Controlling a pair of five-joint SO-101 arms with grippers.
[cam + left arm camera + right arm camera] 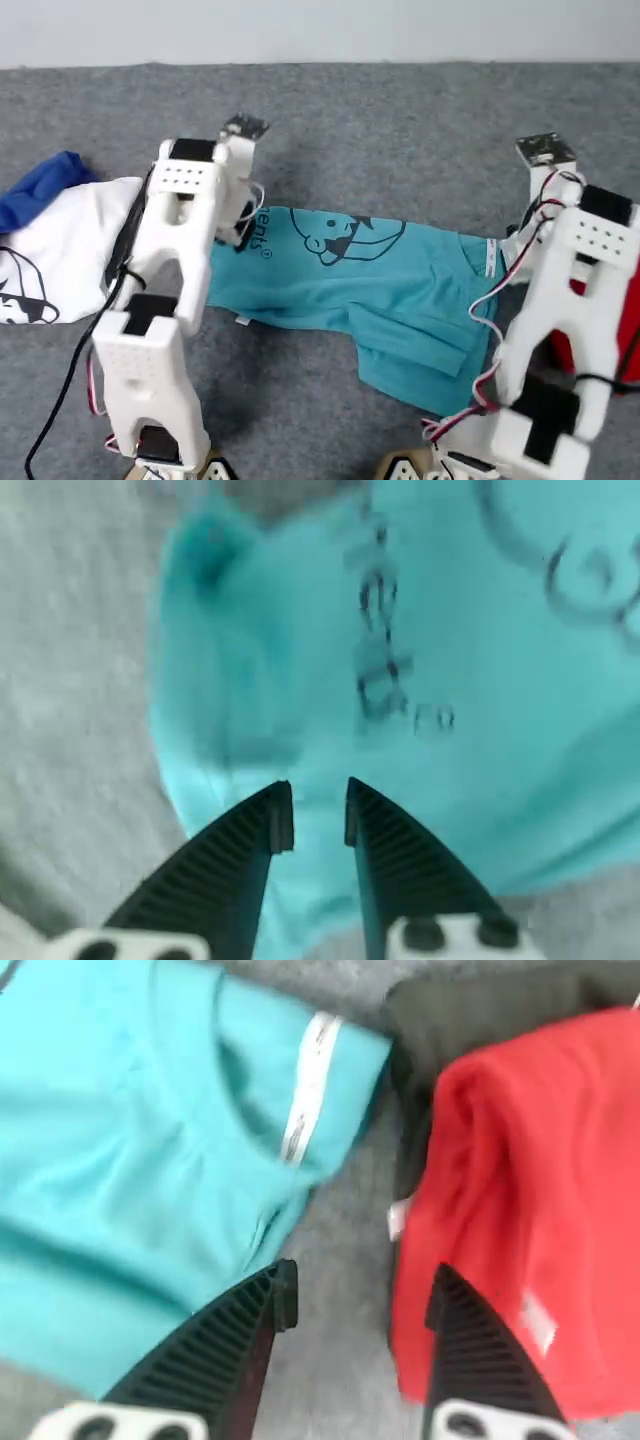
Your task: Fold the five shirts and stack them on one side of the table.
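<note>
A grey, carpet-like surface fills the scene, and my two white arms stand at its near edge. The largest thing on it is a teal shirt, which lies crumpled flat across the middle between my arms. It has a dark printed drawing and lettering on top, and its collar, with a white label, points toward my right arm. A white shirt with a dark print lies heaped on my left side, partly under my left arm. A red shirt is bunched on my right side, just beside the teal collar but with a strip of grey between them. It rests on a dark cloth. A small blue shirt touches the far edge of the white one. My left end effector hangs over the lettered edge of the teal shirt with its fingers only narrowly apart and nothing gripped. My right end effector is spread wide over the grey strip, with one finger toward teal and the other toward red.
</note>
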